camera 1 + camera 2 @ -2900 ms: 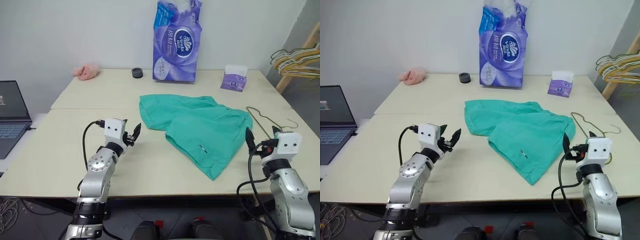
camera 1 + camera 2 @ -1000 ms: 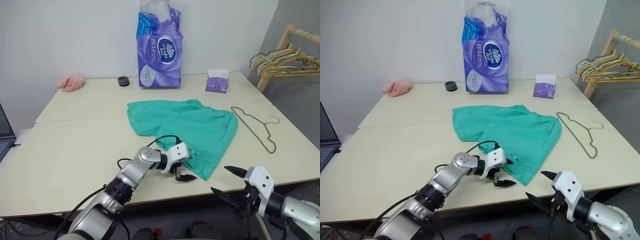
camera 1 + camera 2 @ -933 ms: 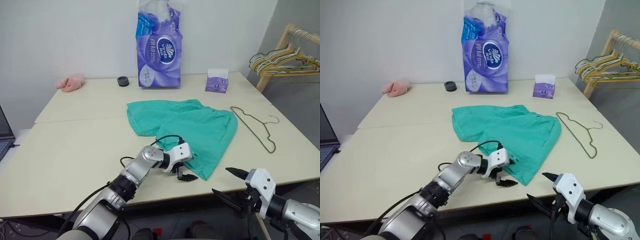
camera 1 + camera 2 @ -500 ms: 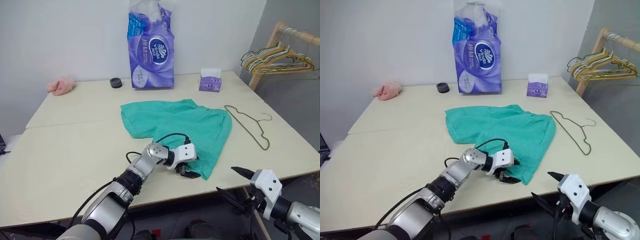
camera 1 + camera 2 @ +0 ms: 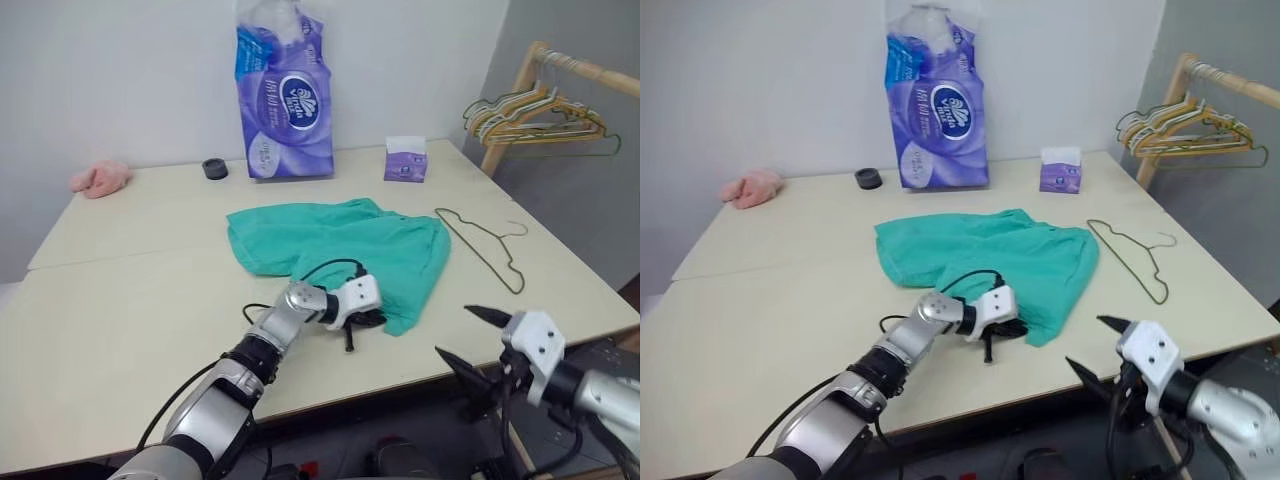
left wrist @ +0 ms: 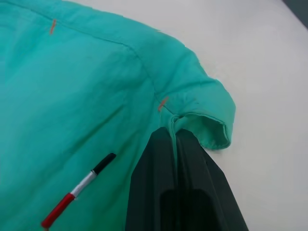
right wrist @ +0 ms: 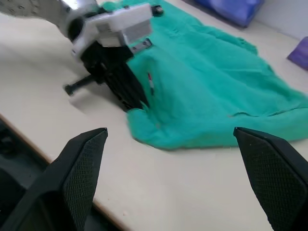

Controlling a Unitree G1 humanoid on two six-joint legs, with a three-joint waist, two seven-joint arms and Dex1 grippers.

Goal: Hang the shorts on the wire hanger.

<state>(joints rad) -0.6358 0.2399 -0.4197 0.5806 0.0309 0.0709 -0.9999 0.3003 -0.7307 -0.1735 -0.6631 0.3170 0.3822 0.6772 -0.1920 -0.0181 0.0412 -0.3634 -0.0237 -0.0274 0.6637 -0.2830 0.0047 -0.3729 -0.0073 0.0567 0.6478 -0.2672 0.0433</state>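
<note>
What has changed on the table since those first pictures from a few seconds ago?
The left hand reached across from the table's bare left side to the shorts and shut on their near hem. The right hand drew back from beside the shorts to the table's front edge, fingers wide open. The shorts and the wire hanger lie where they were; the camera swung right.

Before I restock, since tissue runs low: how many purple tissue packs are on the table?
2. A tall bag stands at the table's far edge, behind the shorts. A small box sits further right, near the far right corner. None seems hidden.
</note>
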